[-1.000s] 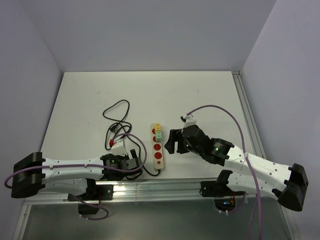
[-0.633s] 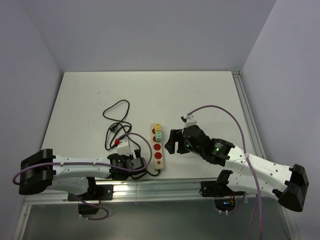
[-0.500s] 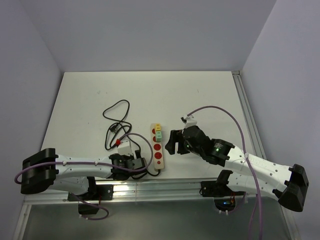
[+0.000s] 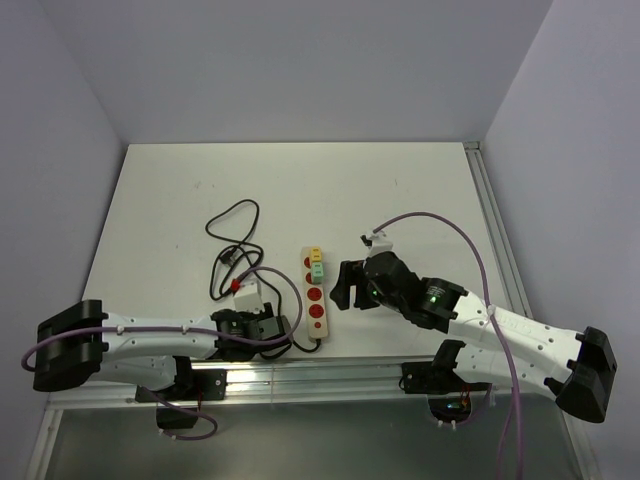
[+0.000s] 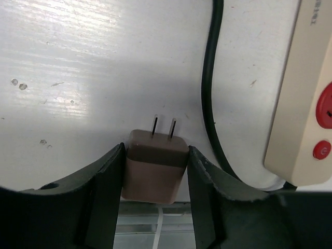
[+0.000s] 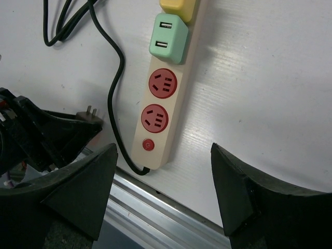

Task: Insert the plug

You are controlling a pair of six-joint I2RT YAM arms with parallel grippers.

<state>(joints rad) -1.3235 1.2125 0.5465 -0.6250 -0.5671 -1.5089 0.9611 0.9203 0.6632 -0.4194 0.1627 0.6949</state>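
The plug (image 5: 154, 174) is a small brown block, squarish with rounded corners, a darker band across its top edge and two thin flat metal prongs (image 5: 154, 126) sticking out of that end. It lies on the white table (image 4: 380, 190) near the front edge, just left of the beige power strip (image 6: 166, 104), with the strip's black cord (image 5: 207, 104) curving between them. The left gripper (image 5: 156, 155) has its two black fingers (image 5: 106, 187) pressed against the plug's two sides, the prongs pointing away from the wrist. The right gripper (image 6: 163, 155) hangs just to the right of the strip with its fingers spread wide and nothing between them. On the strip sit a green adapter (image 6: 168, 38), two red sockets (image 6: 163, 83) and a red button (image 6: 148, 144).
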